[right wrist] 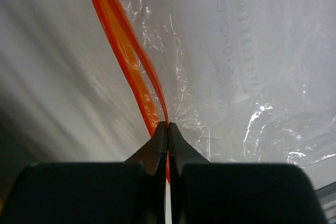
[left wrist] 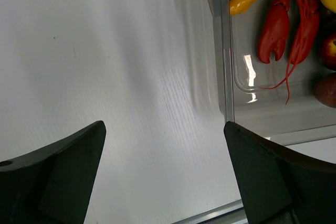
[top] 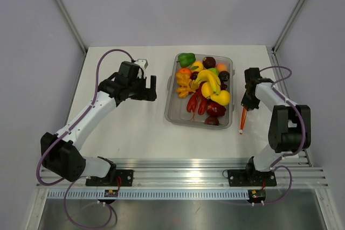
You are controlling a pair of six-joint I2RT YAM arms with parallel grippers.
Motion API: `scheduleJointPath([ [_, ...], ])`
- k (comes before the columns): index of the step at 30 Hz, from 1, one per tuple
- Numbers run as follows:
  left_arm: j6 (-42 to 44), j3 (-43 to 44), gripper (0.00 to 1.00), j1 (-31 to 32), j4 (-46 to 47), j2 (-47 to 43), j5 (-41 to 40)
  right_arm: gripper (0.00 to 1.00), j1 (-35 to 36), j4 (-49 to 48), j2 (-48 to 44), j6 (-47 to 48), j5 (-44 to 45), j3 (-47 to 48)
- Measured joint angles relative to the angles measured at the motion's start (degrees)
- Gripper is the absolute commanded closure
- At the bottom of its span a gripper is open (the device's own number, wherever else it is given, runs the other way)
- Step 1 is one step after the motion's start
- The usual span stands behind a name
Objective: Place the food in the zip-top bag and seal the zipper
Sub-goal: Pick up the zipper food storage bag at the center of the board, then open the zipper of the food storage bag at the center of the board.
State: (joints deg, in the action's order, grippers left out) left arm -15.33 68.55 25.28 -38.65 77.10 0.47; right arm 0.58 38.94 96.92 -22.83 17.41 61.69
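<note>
The task looks barely begun. The right jaws are clenched on the zipper (right wrist: 128, 61), which runs ahead from their tips, and the clear zip-top bag (right wrist: 236, 77) spreads to their right. All the food (top: 205, 87) sits in the tray (top: 171, 114); none is in the bag. The left jaws stand wide apart, holding nothing, over the table (left wrist: 105, 51), with the tray's corner just beside one tip. Filling and sealing both appear left to do. Whether the bag's mouth is open cannot be told.
</note>
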Motion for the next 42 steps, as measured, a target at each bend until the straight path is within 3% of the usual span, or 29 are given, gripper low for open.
scheduleJointPath([
  [11, -5.22, 11.98, 0.04, 3.39, 1.55, 2.67, 13.46, 1.0, 0.0, 4.57, -24.09, 0.46, -9.62, 2.01],
  [18, -12.79, 18.95, 0.07, 11.91, 10.69, 11.54, 21.59, 1.0, 0.0, 7.5, -28.94, 0.74, -20.24, 6.82],
  [34, -19.63, 34.69, 0.19, 23.08, 18.6, 34.23, 23.65, 1.0, 0.0, 14.16, -34.53, -0.17, -36.74, 8.94],
  [40, -21.29, 37.77, 0.31, 25.46, 19.98, 39.52, 24.85, 1.0, 0.0, 14.95, -36.76, -0.5, -38.12, 7.72],
  [42, -21.73, 38.73, 0.45, 25.88, 20.04, 41.0, 25.05, 1.0, 0.0, 15.34, -37.07, -0.5, -38.12, 7.48],
])
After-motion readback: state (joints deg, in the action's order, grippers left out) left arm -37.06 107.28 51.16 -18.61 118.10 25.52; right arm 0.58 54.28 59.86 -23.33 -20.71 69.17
